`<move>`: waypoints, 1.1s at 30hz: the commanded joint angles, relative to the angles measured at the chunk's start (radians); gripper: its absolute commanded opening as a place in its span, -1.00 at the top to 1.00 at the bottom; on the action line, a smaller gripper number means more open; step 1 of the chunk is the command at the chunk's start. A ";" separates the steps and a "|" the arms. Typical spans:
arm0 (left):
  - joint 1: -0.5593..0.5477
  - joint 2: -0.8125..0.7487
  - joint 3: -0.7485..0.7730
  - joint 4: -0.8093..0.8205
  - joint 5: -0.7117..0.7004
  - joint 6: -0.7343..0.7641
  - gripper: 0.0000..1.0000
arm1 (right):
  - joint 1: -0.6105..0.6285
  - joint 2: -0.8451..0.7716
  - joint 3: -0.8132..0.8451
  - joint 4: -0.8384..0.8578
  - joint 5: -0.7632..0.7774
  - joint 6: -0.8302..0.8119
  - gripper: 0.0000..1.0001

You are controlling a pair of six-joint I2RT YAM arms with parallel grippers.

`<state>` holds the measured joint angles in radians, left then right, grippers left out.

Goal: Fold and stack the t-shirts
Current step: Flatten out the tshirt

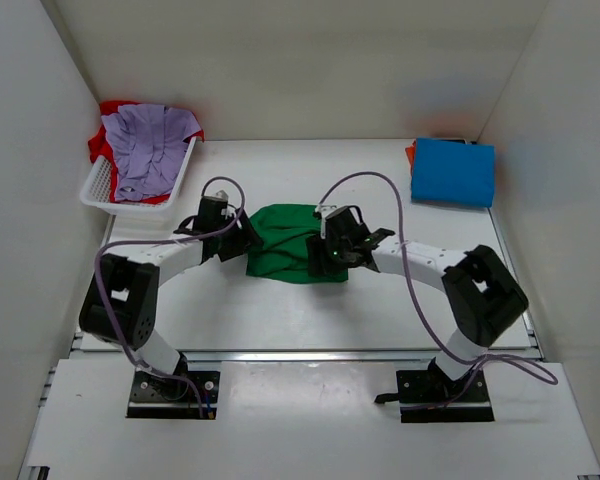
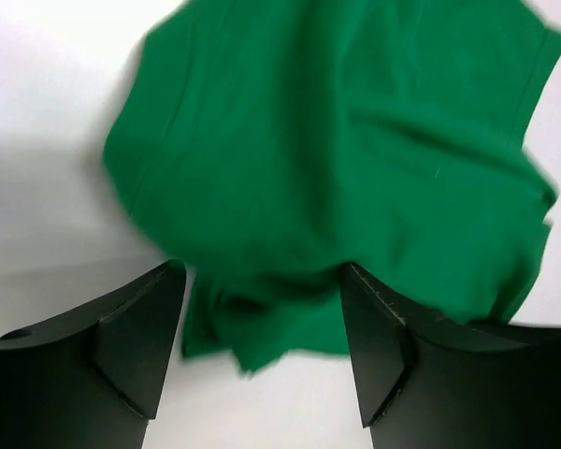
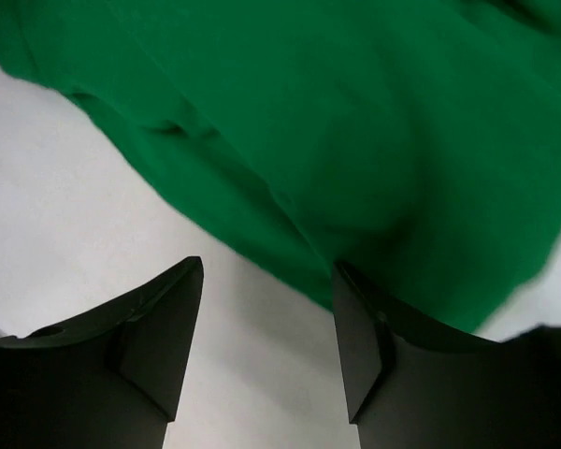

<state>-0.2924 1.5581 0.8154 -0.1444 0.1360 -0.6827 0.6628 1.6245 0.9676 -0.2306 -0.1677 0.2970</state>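
The green shirt (image 1: 285, 245) lies bunched in a rough, partly folded heap in the middle of the bench (image 1: 280, 320). The left wrist view shows creases and a doubled-over edge. It is thin, soft cloth, light and limp with no shape of its own. It will likely sag and drag wherever it is lifted, and a loose layer may slip away if only the top ply is pinched. The safest holds, I judge, are the hems or corners on either side, taking all the layers at the edge together. That way the two arms can draw it flat or carry a fold over evenly.

The left gripper (image 1: 242, 236) sits at the shirt's left edge. Its fingers are spread wide, the cloth's edge lies just ahead between them, and nothing is pinched. The right gripper (image 1: 327, 255) is over the shirt's right edge with its jaws parted. Bare bench shows between the fingers and the cloth runs just beside one of them, but it has hold of nothing that I can see.

Well to the right of the green shirt and behind it, a blue shirt (image 1: 453, 172) lies folded flat, with an orange sliver showing at its left edge. Well to the left and behind, a lavender shirt (image 1: 145, 150) is heaped in a white basket (image 1: 95, 190) over red cloth (image 1: 107, 108).
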 commanded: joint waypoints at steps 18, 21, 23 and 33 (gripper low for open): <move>0.058 0.062 0.277 -0.044 0.054 -0.028 1.00 | 0.074 0.074 0.200 -0.114 0.160 -0.050 1.00; 0.058 -0.036 0.333 -0.086 0.071 -0.028 1.00 | 0.038 -0.041 0.194 -0.185 0.215 -0.047 1.00; 0.050 -0.110 0.395 -0.124 0.085 -0.023 1.00 | 0.018 -0.096 0.191 -0.228 0.266 -0.030 1.00; -0.042 -0.233 0.680 -0.273 0.244 0.000 1.00 | -0.052 -0.351 0.027 -0.167 0.145 0.030 0.76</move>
<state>-0.2989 1.3315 1.4025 -0.3592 0.2794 -0.6983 0.5766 1.2980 1.0290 -0.4358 0.0383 0.3000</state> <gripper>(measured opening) 0.036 0.071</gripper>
